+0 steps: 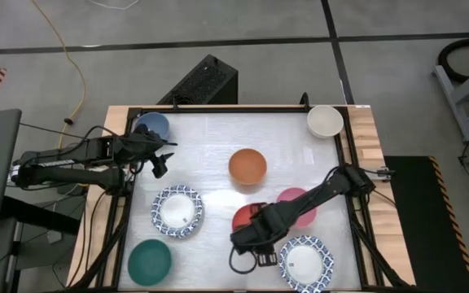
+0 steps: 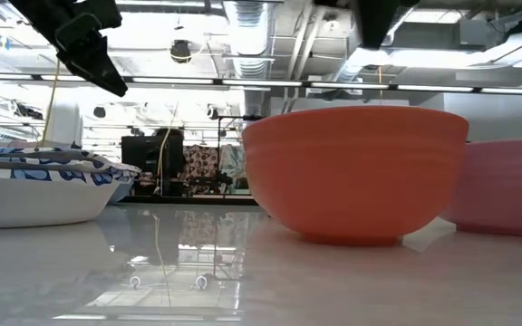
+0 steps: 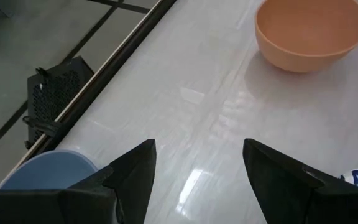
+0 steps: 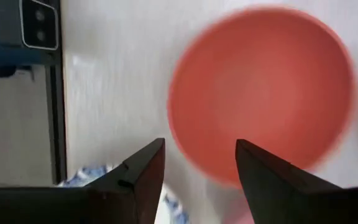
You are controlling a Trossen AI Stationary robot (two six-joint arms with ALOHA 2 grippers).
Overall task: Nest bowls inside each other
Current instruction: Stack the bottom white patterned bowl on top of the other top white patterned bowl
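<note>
The table (image 1: pixel 218 138) carries eight visible spots of bowls, none seen nested except possibly the patterned ones. Two white bowls with blue patterned rims show widest: one (image 1: pixel 177 212) toward the left part of the near half, which in the low view looks like more than one stacked, and one (image 1: pixel 306 264) at the near edge right of the middle. Then one each of the plain bowls: green bowl (image 1: pixel 150 261) by the near left corner, orange bowl (image 1: pixel 247 166) around the centre, pink bowl (image 1: pixel 295 202) right of centre, red bowl (image 1: pixel 245 217) just beside it and partly hidden by the right arm, blue bowl (image 1: pixel 152 125) at the far left corner, cream bowl (image 1: pixel 325 121) at the far right corner.

The right gripper (image 4: pixel 199 158) hangs over the red bowl's rim, fingers apart, holding nothing. The left gripper (image 3: pixel 197 163) hovers beside the blue bowl, fingers spread, empty.
</note>
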